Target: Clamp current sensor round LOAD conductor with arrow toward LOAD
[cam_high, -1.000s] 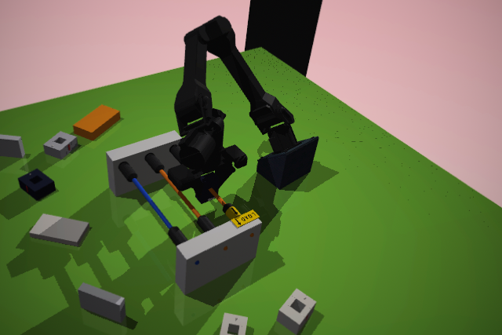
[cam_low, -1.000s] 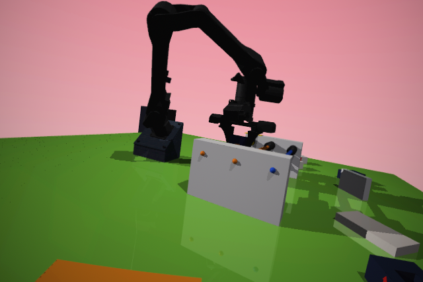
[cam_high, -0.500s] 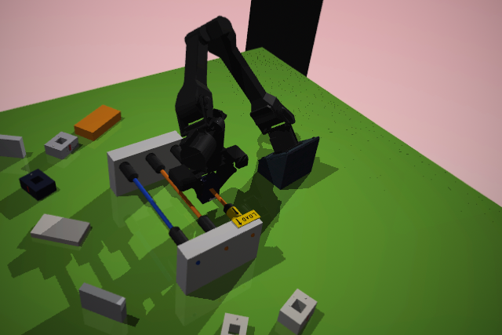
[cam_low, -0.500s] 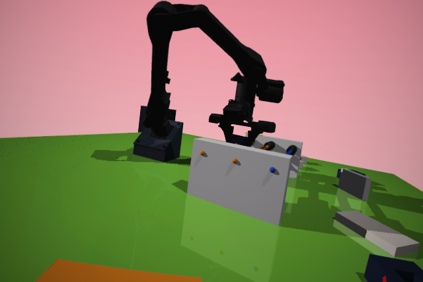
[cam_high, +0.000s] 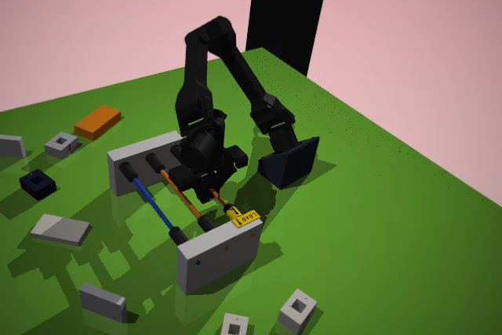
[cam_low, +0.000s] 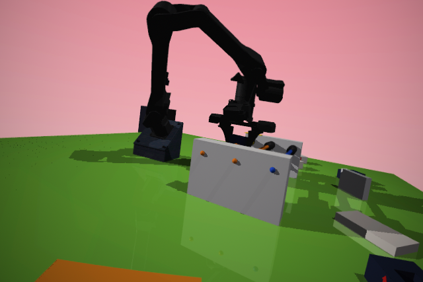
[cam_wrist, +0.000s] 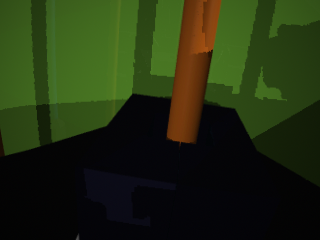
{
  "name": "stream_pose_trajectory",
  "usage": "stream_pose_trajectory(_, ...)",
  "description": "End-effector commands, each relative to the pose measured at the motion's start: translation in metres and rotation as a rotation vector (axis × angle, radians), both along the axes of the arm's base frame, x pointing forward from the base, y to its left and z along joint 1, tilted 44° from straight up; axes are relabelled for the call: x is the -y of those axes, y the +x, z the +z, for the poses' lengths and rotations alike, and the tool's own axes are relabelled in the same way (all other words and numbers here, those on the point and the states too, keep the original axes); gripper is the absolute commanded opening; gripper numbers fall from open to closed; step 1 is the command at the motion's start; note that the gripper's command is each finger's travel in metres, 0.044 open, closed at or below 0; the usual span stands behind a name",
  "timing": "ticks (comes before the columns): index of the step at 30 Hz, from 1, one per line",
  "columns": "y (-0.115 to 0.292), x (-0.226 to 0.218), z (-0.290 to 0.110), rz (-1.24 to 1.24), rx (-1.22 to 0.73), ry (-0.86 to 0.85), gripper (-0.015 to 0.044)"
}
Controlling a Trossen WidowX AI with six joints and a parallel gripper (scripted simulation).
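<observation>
Hand (cam_low: pixel 242 134) hangs over the wires with its fingers partly spread, gripping the dark sensor (cam_wrist: pixel 167 214) between them. The sensor sits round the orange conductor (cam_wrist: pixel 194 60), which runs to the yellow LOAD marker (cam_high: pixel 246 217) on the grey end block (cam_high: pixel 219 254), toward the near edge of the tabletop (cam_high: pixel 365 202).

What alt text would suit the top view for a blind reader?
A black robot arm bends down onto the orange wire that ends at a yellow LOAD tag. That wire, a second orange wire and a blue wire run between two grey plates on a green table.
</observation>
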State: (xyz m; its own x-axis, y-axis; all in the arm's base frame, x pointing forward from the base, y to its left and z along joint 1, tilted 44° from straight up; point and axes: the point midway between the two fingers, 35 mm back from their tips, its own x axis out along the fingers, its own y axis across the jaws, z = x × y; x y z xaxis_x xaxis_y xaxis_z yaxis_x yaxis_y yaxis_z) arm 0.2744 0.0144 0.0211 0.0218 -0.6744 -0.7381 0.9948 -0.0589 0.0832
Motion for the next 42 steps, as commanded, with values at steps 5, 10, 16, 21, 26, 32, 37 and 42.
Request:
stream_pose_trajectory(5, 0.000, 0.000, 0.000, -0.001, 0.000, 0.000, 0.0252)
stream_pose_trajectory(10, 0.000, 0.000, 0.000, -0.001, 0.000, 0.000, 0.0252)
stream_pose_trajectory(16, 0.000, 0.000, 0.000, -0.001, 0.000, 0.000, 0.0383)
stream_pose_trajectory(21, 0.000, 0.000, 0.000, -0.001, 0.000, 0.000, 0.0440)
stream_pose_trajectory(26, 0.000, 0.000, 0.000, -0.001, 0.000, 0.000, 0.0440)
stream_pose_trajectory(32, -0.001, -0.044, 0.059, 0.009, 0.002, -0.005, 0.0440)
stream_pose_trajectory(37, -0.005, -0.057, 0.081, 0.012, 0.003, -0.010, 0.0440)
stream_pose_trajectory(42, -0.005, -0.057, 0.081, 0.012, 0.003, -0.010, 0.0440)
